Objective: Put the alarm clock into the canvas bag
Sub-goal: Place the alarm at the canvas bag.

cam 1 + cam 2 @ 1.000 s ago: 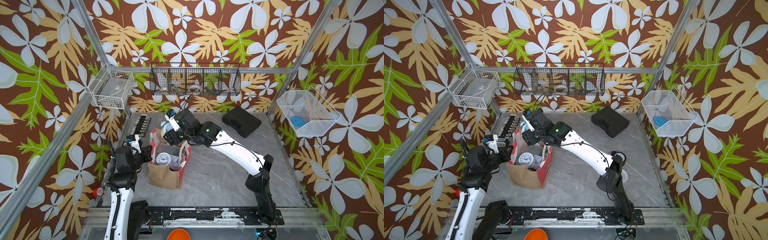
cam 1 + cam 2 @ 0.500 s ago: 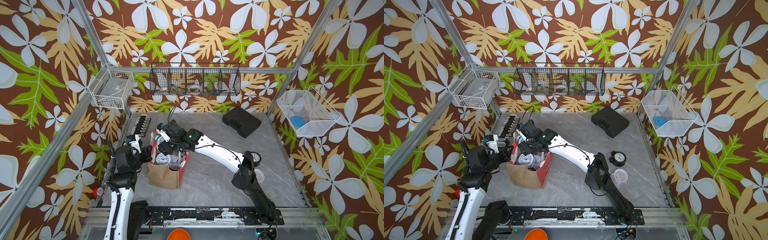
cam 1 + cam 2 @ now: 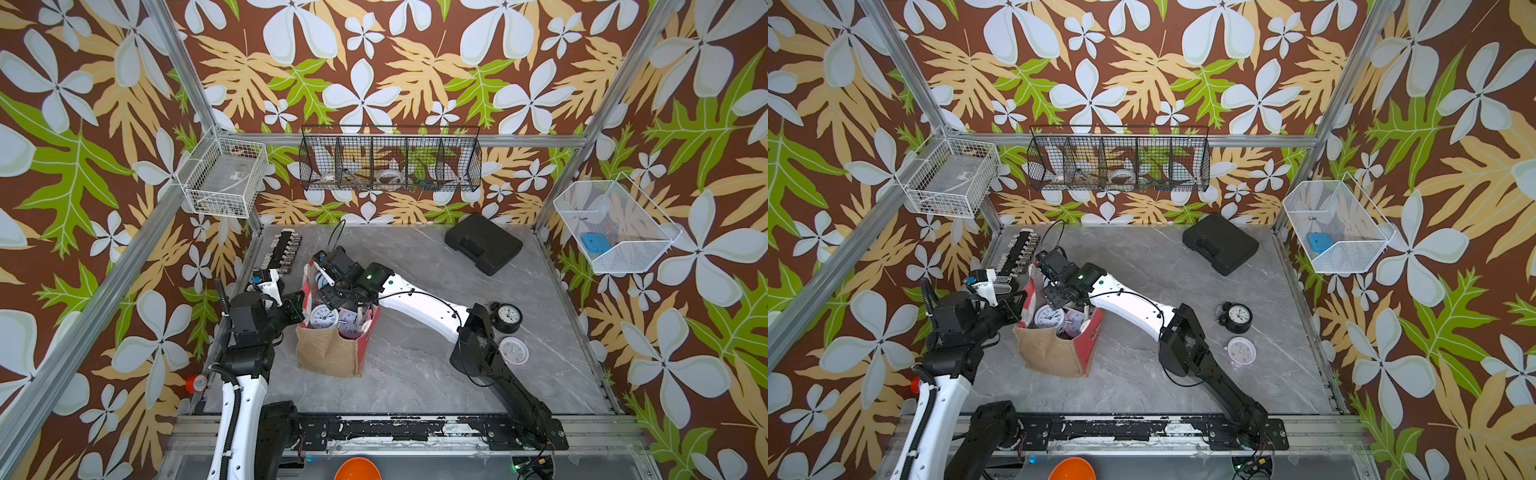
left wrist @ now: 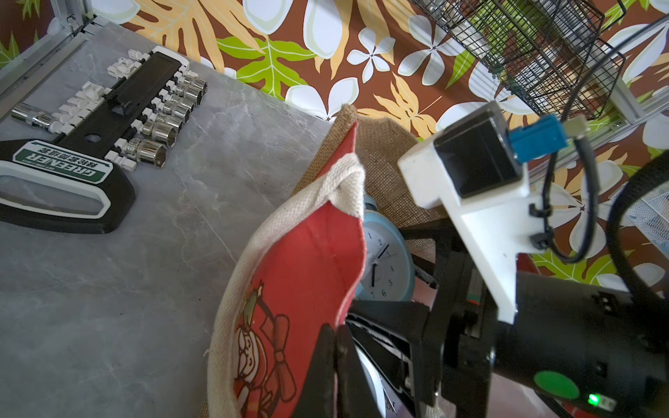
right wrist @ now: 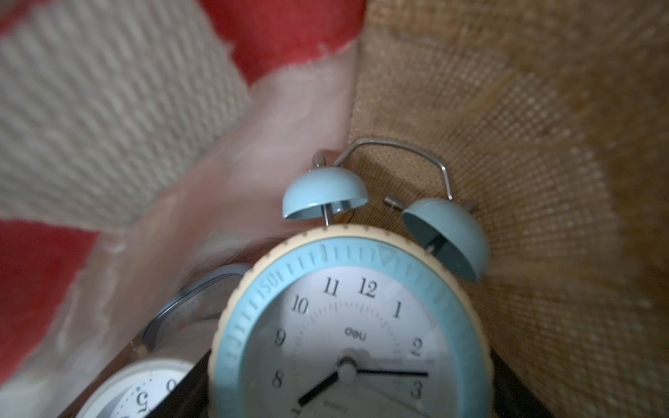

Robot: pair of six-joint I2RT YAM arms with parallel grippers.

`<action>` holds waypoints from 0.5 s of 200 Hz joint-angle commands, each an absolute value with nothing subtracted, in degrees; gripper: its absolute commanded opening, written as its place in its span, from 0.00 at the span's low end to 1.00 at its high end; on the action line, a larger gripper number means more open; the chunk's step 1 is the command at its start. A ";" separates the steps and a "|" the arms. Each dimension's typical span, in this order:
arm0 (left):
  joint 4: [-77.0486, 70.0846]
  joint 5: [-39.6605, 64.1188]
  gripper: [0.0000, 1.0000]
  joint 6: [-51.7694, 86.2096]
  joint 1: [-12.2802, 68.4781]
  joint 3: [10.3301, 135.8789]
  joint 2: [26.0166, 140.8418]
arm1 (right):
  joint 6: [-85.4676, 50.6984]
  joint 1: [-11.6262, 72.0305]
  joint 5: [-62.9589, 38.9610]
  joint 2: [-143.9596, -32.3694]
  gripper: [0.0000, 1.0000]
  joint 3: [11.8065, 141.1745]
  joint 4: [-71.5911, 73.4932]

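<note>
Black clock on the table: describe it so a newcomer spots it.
On the grey table, look beside the right arm's elbow, away from the canvas bag. The black clock has a dark case around a pale dial; the disc beside it is flat and lilac.

top views: high, front, looking down, whole scene | wrists: close, both on canvas bag [image 4: 300,275]

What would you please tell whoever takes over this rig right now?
Left hand: shut on the red rim of the canvas bag, holding it open.
Right hand: down in the bag, gripping the light blue alarm clock.
Done: two white-faced clocks lie inside.
Left: release the blue clock and withdraw; the black alarm clock stands on the table.
</note>
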State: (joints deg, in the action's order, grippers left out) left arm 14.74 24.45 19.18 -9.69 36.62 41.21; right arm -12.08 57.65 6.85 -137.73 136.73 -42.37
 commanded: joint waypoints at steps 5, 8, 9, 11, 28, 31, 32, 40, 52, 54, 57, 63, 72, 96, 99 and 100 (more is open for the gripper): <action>13.97 24.90 0.00 18.96 -9.75 36.47 41.04 | -12.06 57.25 10.76 -139.85 0.63 136.58 -46.84; 14.00 24.91 0.00 19.00 -9.69 36.47 41.12 | -12.05 57.30 10.80 -139.96 0.64 136.63 -46.91; 14.03 24.94 0.00 18.99 -9.72 36.47 41.13 | -12.05 57.26 10.81 -140.03 0.64 136.60 -46.92; 14.03 25.00 0.00 19.03 -9.70 36.47 41.13 | -12.02 57.23 10.74 -140.12 0.64 136.59 -46.93; 13.98 25.09 0.00 18.99 -9.73 36.47 41.22 | -11.96 57.30 9.29 -140.64 0.65 136.58 -46.60; 13.99 25.16 0.00 19.01 -9.74 36.47 41.22 | -12.02 57.28 8.97 -140.75 0.66 136.70 -46.61; 13.98 25.15 0.00 19.00 -9.75 36.43 41.22 | -12.03 57.29 8.88 -140.82 0.66 136.73 -46.64; 13.95 25.14 0.00 19.00 -9.73 36.52 41.22 | -11.89 57.30 7.48 -141.18 0.66 137.04 -46.67; 13.92 25.05 0.00 18.98 -9.71 36.41 41.22 | -11.74 57.36 4.64 -141.11 0.68 136.97 -46.26; 13.94 25.05 0.00 18.96 -9.70 36.41 41.22 | -11.72 57.32 4.13 -141.08 0.69 136.96 -46.17; 13.96 25.11 0.00 18.98 -9.74 36.39 41.22 | -11.67 57.38 3.51 -140.98 0.70 136.94 -46.08; 13.97 25.10 0.00 18.98 -9.71 36.39 41.23 | -11.65 57.39 2.49 -140.81 0.73 136.94 -45.91; 13.94 25.19 0.00 18.99 -9.68 36.39 41.27 | -11.52 57.39 1.41 -140.38 0.77 136.94 -45.72; 13.93 25.31 0.00 18.98 -9.72 36.42 41.40 | -11.61 57.48 0.64 -138.73 0.87 136.96 -45.44; 13.96 25.25 0.00 18.98 -9.71 36.45 41.40 | -11.58 57.44 0.68 -138.51 0.88 136.96 -45.44; 13.92 25.28 0.00 18.98 -9.73 36.46 41.40 | -11.64 57.46 0.65 -138.42 0.88 136.95 -45.44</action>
State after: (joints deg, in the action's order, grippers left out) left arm 13.74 24.45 19.18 -9.69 36.56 41.36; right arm -10.92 57.45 4.29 -139.09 137.49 -39.83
